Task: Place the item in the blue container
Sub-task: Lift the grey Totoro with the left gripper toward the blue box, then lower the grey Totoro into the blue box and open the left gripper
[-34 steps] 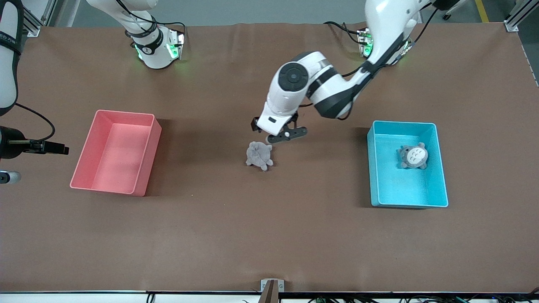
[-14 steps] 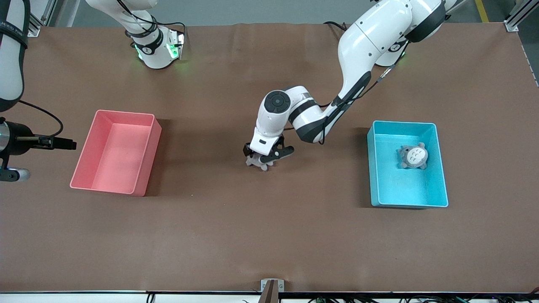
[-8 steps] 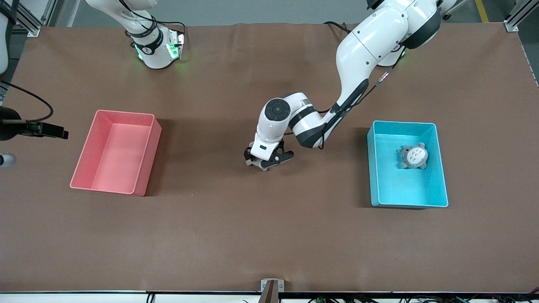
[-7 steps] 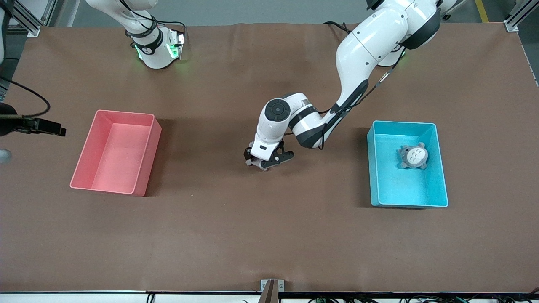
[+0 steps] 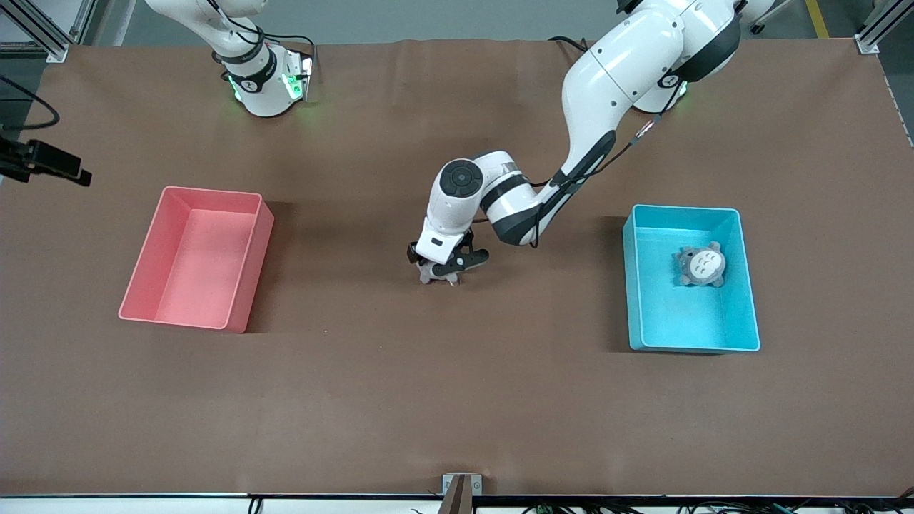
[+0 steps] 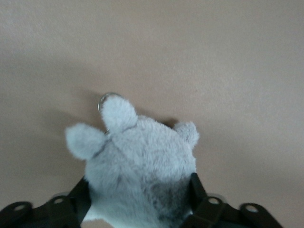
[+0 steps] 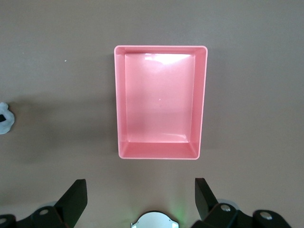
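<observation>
Down on the table, left claw [image 5: 444, 272] pinching grey plush toy [image 6: 141, 173]; right claw [image 7: 138, 195] spread, rising.

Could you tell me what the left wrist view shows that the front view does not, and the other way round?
Only the left wrist view shows the grey plush toy up close: its ears, a small metal ring by one ear, and the left gripper with a finger against each side of its body. Only the front view shows the blue container with another plush inside, the empty pink bin, and the right gripper rising over the right arm's end of the table. Both show the brown table and the toy between the left gripper's fingers.
</observation>
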Controlling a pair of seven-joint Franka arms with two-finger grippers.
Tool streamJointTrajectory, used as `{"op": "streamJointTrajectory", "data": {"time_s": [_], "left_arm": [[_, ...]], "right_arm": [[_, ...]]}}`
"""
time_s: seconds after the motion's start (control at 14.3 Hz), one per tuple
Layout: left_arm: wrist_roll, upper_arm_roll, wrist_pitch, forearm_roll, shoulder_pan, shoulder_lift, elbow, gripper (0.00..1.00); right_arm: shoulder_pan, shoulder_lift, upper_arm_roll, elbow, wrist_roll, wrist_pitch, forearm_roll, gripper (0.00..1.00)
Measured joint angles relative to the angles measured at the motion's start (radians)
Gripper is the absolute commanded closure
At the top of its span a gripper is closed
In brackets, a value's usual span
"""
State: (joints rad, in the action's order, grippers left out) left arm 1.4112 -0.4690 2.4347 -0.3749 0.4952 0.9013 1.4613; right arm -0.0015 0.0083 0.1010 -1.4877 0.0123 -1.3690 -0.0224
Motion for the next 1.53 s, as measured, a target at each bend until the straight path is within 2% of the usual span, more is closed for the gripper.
{"op": "streamJointTrajectory", "data": {"time_s": [0.28,0.63,0.77,0.91,1.19,1.39,1.53], "left_arm": [[-0.017,0.0,0.004,0.0,0.003,0.013,-0.002,0.85],[-0.04,-0.002,0.002,-0.001,0.005,0.011,-0.016,0.9],[-0.043,-0.001,-0.046,-0.001,0.001,-0.003,-0.028,0.91],[-0.06,-0.002,-0.165,-0.002,-0.002,-0.053,-0.047,0.92],[-0.23,-0.003,-0.496,0.01,-0.04,-0.26,-0.064,0.92],[-0.428,-0.003,-0.707,0.063,-0.131,-0.405,-0.055,0.92],[-0.576,-0.002,-0.766,0.092,-0.219,-0.484,-0.007,0.91]], "right_arm": [[0.004,-0.059,-0.006,-0.026,0.0,0.027,0.0,0.0],[0.004,-0.057,-0.003,-0.033,0.0,0.002,0.0,0.0],[0.004,-0.057,-0.002,-0.033,0.0,-0.001,0.0,0.0],[0.004,-0.058,-0.003,-0.033,0.0,-0.002,0.0,0.0],[0.004,-0.061,-0.008,-0.012,0.0,0.017,0.0,0.0],[0.004,-0.065,-0.012,0.018,0.026,0.038,0.0,0.0],[0.004,-0.067,-0.011,0.039,0.066,0.048,0.001,0.0]]}}
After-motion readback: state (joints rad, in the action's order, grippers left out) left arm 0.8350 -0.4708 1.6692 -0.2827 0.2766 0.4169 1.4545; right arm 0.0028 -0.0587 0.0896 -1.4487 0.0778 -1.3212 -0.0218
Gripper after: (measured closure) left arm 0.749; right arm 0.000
